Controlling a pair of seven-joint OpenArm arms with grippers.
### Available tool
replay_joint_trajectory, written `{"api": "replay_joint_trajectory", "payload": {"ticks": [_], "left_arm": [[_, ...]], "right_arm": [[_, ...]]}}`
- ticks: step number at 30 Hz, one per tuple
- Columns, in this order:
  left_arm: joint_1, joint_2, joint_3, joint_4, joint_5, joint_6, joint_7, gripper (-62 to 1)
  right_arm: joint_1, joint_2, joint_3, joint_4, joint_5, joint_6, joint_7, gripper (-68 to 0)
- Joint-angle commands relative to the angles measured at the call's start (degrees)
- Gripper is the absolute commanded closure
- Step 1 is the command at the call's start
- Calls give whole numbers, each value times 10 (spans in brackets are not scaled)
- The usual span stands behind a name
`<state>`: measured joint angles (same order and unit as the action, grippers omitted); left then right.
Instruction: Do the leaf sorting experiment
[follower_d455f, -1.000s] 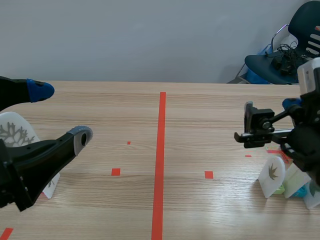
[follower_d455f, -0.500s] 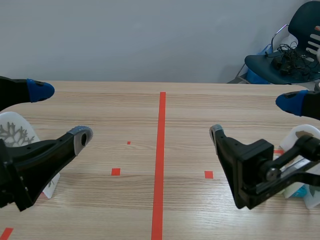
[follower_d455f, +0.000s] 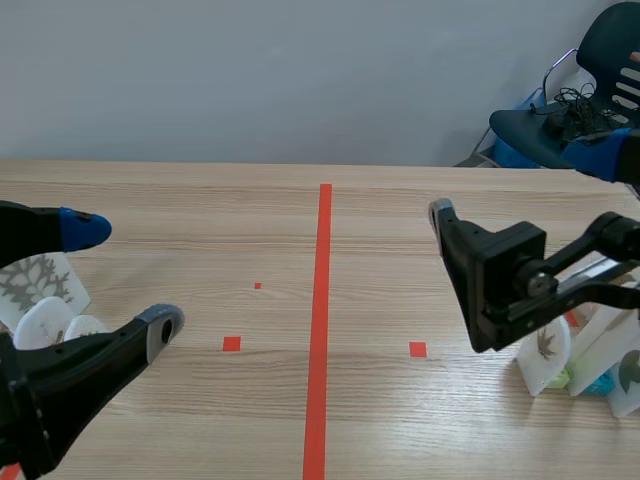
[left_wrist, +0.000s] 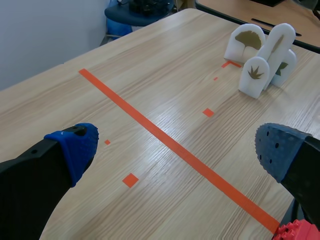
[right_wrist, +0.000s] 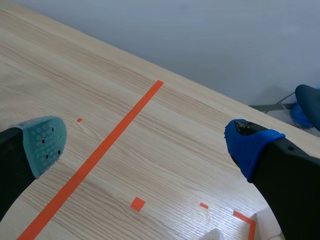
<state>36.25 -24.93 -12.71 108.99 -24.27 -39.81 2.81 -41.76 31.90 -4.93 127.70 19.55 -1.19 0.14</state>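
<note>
Table fills most of the view, pale wood split down the middle by an orange-red tape line that probably marks off the two sorting sides. Past its far right corner stands a dark chair with cables heaped on the seat.

The left gripper hangs low over the table's left side, fingers spread wide with nothing between them. The right gripper is raised over the right side, just as wide and just as empty, so no pick has begun.

Smallest are the red tape squares. The right leaf cards stand upright in a cluster just under the right arm. Their leaf faces point outward, likely so each can be read and pinched by its rounded top. The left leaf cards stand beside the left arm, partly hidden by it.
</note>
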Motion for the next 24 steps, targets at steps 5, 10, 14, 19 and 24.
{"api": "replay_joint_trajectory", "payload": {"ticks": [5, 10, 14, 19, 24], "left_arm": [[1, 7, 2, 4, -6, -1, -12, -623], [1, 6, 2, 4, -6, -1, -12, -623], [1, 6, 2, 4, -6, -1, -12, -623], [1, 6, 2, 4, -6, -1, -12, -623], [1, 6, 2, 4, -6, -1, -12, -623]], "right_arm": [[9, -1, 4, -3, 2, -5, 3, -679], [10, 0, 4, -17, 2, -5, 2, -679], [10, 0, 4, -28, 2, -5, 2, -679], [10, 0, 4, -31, 2, -5, 2, -679], [10, 0, 4, -31, 2, -5, 2, -679]]}}
